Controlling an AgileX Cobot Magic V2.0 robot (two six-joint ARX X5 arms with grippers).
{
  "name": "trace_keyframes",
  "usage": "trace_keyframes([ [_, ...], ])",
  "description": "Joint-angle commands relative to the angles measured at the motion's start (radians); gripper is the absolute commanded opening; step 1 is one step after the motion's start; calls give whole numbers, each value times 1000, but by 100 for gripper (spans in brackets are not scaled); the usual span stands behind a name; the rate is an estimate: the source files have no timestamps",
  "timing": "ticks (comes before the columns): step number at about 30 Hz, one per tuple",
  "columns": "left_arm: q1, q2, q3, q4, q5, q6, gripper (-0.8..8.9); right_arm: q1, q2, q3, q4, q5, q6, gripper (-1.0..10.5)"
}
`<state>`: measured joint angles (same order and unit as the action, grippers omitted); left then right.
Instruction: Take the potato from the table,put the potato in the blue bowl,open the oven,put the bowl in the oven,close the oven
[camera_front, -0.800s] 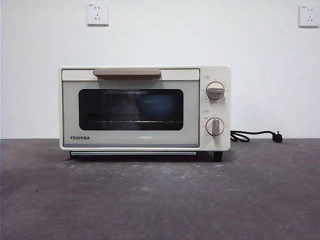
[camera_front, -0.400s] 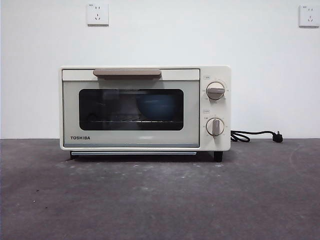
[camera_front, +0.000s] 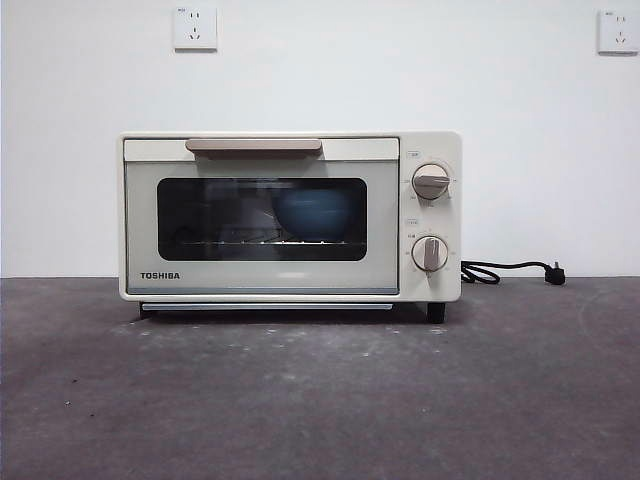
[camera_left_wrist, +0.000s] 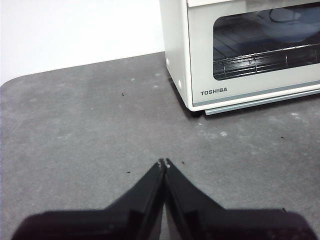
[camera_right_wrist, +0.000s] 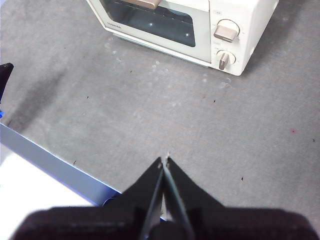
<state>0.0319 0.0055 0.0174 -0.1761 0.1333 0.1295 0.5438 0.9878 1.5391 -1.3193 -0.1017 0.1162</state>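
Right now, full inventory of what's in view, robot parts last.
oven: 1, cream-white, on the table against the wall, door shut
blue bowl: 1, blue, inside the oven on the rack, seen through the door window
potato: not visible in any view
knobs: 2, beige, one above the other at the oven's front
cord: 1, black, lying on the table beside the oven's knob side
wall sockets: 2, white, high on the wall
table: 1, dark grey, scuffed
left gripper: 1, black, jaws shut, above bare table
right gripper: 1, black, jaws shut, above bare table
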Motion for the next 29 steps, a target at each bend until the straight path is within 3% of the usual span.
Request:
trace_keyframes([
  [1, 3, -3, -12, 3, -2, -11, -4, 1, -3, -1, 2, 3, 6, 5],
  [16, 3, -3, -12, 3, -2, -11, -4, -7, -3, -1, 14, 9, -19, 5],
  [20, 3, -3, -12, 3, -2, -11, -4, -98, -55, -5, 105, 52, -60, 5],
  [22, 3, -3, -12, 3, -2, -11, -4, -158, -99, -32, 196, 25, -73, 5],
  [25, 2, -3, -12, 3, -2, -11, -4, -254, -185, -122, 322, -39, -75, 5],
  [29, 3, -3, -12, 3, -2, -11, -4, -360, -332, -355, 537, -50, -91, 5],
])
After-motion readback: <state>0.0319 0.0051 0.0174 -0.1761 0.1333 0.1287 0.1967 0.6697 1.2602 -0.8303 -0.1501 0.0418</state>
